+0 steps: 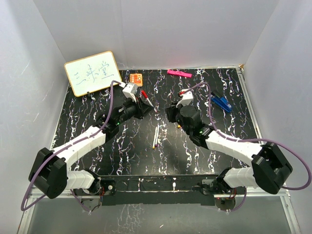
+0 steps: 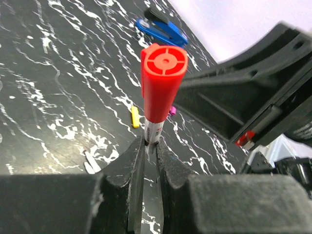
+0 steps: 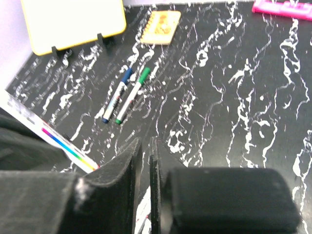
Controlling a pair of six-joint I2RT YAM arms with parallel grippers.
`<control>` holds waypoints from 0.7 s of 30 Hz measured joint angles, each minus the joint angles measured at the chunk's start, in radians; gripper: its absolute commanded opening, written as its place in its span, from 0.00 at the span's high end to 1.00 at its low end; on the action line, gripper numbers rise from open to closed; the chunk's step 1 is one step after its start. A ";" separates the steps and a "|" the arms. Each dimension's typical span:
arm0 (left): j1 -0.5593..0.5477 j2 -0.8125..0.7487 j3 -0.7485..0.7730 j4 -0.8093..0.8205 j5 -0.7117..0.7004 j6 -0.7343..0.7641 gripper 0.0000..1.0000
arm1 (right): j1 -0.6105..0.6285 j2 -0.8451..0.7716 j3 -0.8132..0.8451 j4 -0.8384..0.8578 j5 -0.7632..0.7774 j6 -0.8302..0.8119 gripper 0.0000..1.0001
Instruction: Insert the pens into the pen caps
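Observation:
My left gripper (image 1: 142,103) (image 2: 151,141) is shut on a white pen (image 2: 153,129) that wears a red cap (image 2: 163,80) (image 1: 145,94); the pen stands up out of the fingertips. My right gripper (image 1: 170,111) (image 3: 145,141) faces it from the right, a little apart, its jaws closed to a narrow slit with nothing seen between the tips. Two loose white pens (image 1: 156,137) (image 2: 89,163) lie in front of both grippers. A yellow cap (image 2: 135,117) and a purple cap (image 2: 171,111) lie on the table. Two capped pens, blue (image 3: 116,96) and green (image 3: 131,95), lie side by side.
A whiteboard (image 1: 92,73) (image 3: 73,22) stands at the back left beside an orange card (image 1: 136,78) (image 3: 162,27). A pink bar (image 1: 179,73) (image 3: 282,7) lies at the back. A blue clip (image 1: 222,102) (image 2: 161,29) lies at the right. White walls enclose the black marbled table (image 1: 87,112).

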 measured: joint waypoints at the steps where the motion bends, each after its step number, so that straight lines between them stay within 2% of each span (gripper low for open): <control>1: 0.000 0.005 -0.003 0.000 0.024 -0.001 1.00 | -0.001 -0.009 0.004 0.009 0.001 -0.003 0.79; 4: 0.000 0.021 -0.005 0.010 0.095 -0.008 1.00 | -0.002 -0.028 0.014 0.036 -0.006 -0.010 0.68; 6: 0.000 0.029 -0.005 0.020 0.147 -0.011 1.00 | -0.003 -0.034 0.029 0.050 -0.018 -0.013 0.64; 12: 0.000 0.072 -0.004 0.018 0.268 -0.013 1.00 | -0.009 -0.042 0.085 0.082 -0.089 -0.027 0.62; 21: 0.000 0.093 0.003 -0.011 0.297 -0.007 1.00 | -0.012 -0.086 0.089 0.101 -0.158 -0.025 0.62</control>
